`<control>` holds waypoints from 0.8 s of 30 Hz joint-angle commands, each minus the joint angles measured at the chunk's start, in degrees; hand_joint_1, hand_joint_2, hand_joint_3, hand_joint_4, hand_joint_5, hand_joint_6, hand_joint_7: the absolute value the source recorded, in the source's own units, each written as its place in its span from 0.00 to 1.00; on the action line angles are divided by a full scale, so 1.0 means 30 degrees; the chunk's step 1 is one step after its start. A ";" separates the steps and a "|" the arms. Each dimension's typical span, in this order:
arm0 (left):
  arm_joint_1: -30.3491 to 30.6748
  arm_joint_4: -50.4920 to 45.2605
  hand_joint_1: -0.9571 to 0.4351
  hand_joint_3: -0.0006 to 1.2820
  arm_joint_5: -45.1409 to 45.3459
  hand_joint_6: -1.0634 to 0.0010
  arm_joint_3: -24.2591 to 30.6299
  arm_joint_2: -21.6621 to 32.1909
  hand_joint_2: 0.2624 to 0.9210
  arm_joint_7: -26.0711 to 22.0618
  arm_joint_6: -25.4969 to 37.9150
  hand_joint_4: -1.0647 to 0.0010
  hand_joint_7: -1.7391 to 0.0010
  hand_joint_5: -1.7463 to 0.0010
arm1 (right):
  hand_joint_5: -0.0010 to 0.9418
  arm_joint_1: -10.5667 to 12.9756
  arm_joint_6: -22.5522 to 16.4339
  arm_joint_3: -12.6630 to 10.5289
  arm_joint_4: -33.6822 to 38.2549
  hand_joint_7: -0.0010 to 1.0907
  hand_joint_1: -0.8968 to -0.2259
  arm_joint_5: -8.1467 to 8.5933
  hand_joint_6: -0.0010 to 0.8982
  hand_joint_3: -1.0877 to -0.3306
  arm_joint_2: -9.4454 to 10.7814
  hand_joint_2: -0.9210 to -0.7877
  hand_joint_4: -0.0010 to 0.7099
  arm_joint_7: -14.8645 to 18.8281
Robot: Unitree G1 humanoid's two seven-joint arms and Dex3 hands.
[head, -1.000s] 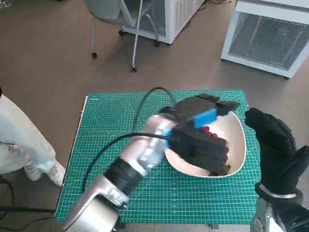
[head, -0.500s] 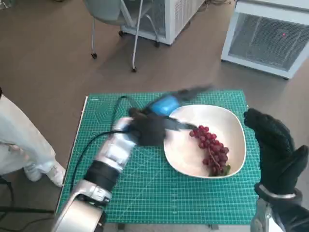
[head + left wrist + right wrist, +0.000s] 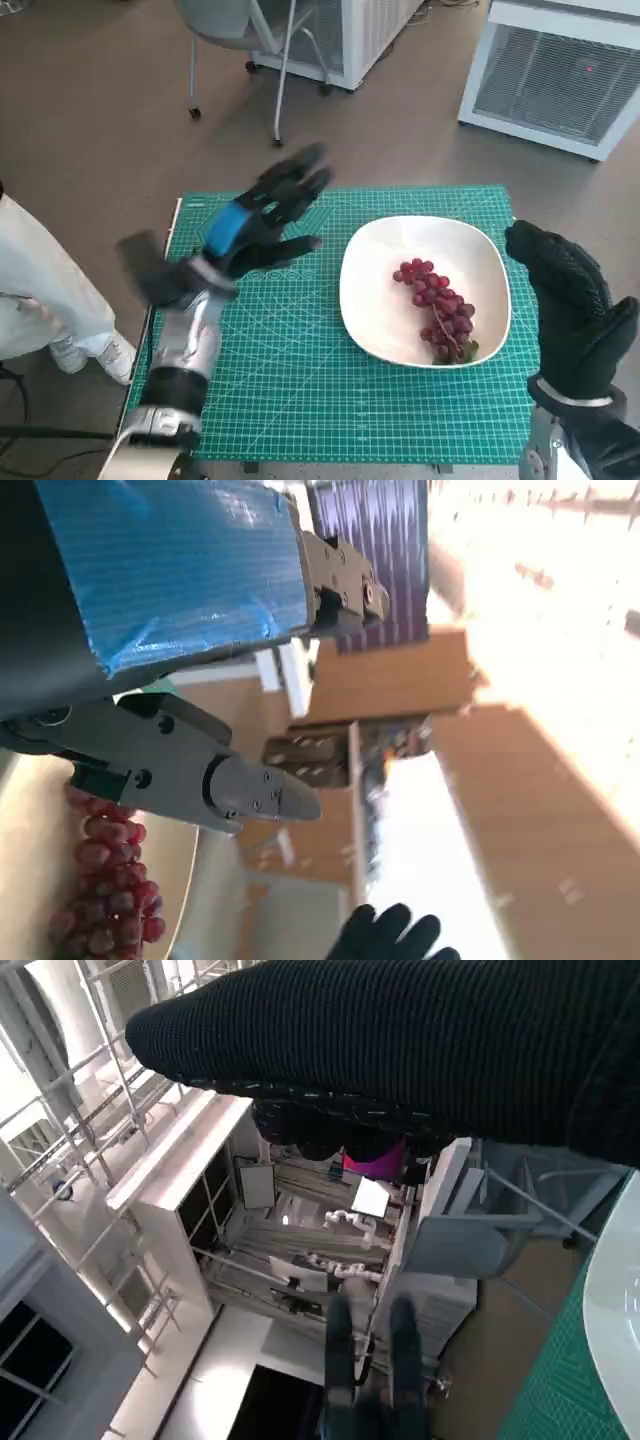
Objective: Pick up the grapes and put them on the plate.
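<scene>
Risk: red grape bunch lies on white plate; careless sweep by either empty, spread-fingered hand, blue-taped left hand or black-gloved right hand, could dislodge it.

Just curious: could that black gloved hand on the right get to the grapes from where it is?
Probably yes. The right hand hangs open beside the plate, and the grapes lie uncovered on it; the left hand is off over the mat.

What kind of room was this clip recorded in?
Probably a lab or workshop rather than a home. A green cutting mat covers the small table, white vented equipment cabinets stand on the brown floor, and a wheeled office chair sits behind.
</scene>
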 commanded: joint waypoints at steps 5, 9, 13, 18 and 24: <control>0.1631 -0.2281 0.43 0.14 -0.0517 0.74 0.0600 -0.0140 1.00 0.0233 -0.0184 0.84 0.99 1.00 | 0.01 -0.0066 0.0340 0.0206 0.0480 0.55 0.58 -0.0129 0.13 0.72 -0.0033 0.00 0.64 -0.0040; 0.2087 -0.2898 0.42 0.15 -0.0760 0.74 0.0713 -0.0424 1.00 0.0408 0.0048 0.83 0.99 0.99 | 0.01 -0.0145 0.0357 0.0271 0.0594 0.54 0.58 -0.0031 0.13 0.72 -0.0063 0.00 0.64 0.0055; 0.2325 -0.3181 0.40 0.16 -0.0958 0.75 0.0777 -0.0582 1.00 0.0517 0.0254 0.83 0.99 0.99 | 0.01 -0.0166 0.0410 0.0342 0.0569 0.54 0.57 0.0042 0.13 0.72 -0.0087 0.00 0.64 0.0120; 0.2577 -0.3569 0.39 0.16 -0.1214 0.75 0.0808 -0.0817 1.00 0.0754 0.0573 0.83 0.99 0.99 | 0.01 -0.0114 0.0535 0.0380 0.0409 0.54 0.57 0.0159 0.13 0.72 -0.0168 0.00 0.64 0.0230; 0.2985 -0.4266 0.37 0.16 -0.1436 0.75 0.0813 -0.1031 1.00 0.0841 0.0936 0.82 0.99 0.99 | 0.01 -0.0009 0.0713 0.0358 0.0150 0.54 0.57 0.0282 0.13 0.72 -0.0280 0.00 0.65 0.0335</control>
